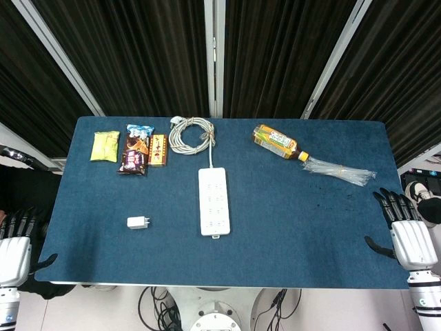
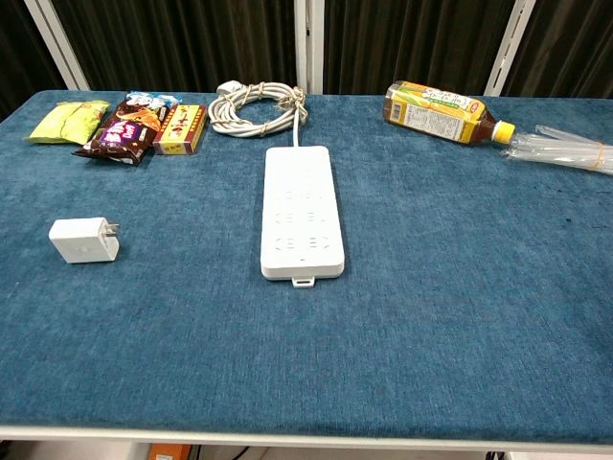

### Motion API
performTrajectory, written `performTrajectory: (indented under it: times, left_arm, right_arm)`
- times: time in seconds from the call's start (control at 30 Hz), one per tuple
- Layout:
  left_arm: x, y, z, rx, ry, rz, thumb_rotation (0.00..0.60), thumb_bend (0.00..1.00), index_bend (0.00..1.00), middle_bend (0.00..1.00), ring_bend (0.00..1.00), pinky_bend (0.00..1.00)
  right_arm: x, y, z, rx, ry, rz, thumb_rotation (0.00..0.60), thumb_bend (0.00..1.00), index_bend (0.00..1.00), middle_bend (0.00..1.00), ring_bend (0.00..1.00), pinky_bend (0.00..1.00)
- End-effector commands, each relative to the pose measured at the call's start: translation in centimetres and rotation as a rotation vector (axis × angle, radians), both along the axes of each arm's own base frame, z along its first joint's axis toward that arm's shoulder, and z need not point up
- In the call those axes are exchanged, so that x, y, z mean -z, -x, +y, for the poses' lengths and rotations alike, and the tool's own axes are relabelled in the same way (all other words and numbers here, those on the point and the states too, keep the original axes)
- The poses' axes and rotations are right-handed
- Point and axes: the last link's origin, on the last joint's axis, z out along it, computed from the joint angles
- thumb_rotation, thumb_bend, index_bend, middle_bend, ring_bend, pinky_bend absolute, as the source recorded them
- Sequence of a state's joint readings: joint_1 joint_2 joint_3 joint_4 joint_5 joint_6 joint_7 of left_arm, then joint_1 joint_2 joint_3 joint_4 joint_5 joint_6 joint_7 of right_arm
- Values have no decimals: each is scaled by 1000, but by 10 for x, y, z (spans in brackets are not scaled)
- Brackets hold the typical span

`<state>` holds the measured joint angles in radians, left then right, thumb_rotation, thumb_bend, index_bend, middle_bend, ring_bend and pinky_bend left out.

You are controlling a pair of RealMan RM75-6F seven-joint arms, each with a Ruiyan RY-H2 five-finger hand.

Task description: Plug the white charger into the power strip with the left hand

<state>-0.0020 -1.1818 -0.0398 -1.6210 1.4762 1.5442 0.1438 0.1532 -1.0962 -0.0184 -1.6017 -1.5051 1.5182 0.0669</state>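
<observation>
White charger (image 2: 84, 240) lies on its side at nine o'clock from the power strip (image 2: 302, 212), prongs toward it; left hand (image 1: 14, 252), empty with fingers apart off the table's edge, should grasp its body, leaving prongs exposed.

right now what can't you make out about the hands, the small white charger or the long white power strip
- Left hand: head view only, cut by the left edge; absent from the chest view.
- Right hand: head view only, arm cut by the bottom edge.
- Small white charger: prongs point right towards the long white power strip; their number is too small to tell.
- Power strip: socket shapes faint in both views, white on white.
</observation>
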Motion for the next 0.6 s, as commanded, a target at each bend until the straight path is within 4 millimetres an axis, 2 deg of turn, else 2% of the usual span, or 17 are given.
performTrajectory:
  times: [0.03, 0.33, 0.43, 0.6]
  left_arm:
    - [1, 1, -1, -3, 4, -6, 600, 63, 109, 53, 0, 0]
    - [2, -2, 3, 15, 21, -9, 600, 63, 108, 52, 0, 0]
    - [6, -8, 15, 59, 61, -30, 600, 63, 108, 52, 0, 0]
    - [28, -15, 53, 108, 167, -27, 600, 63, 108, 52, 0, 0]
  right_arm:
    - [2, -3, -4, -4, -10, 3, 600, 123, 0, 12, 0, 0]
    - [-2, -8, -7, -20, 5, 5, 600, 123, 0, 13, 0, 0]
    - [-6, -9, -8, -32, 23, 2, 600, 123, 0, 13, 0, 0]
    - [-14, -15, -10, -64, 48, 8, 600, 123, 0, 12, 0, 0]
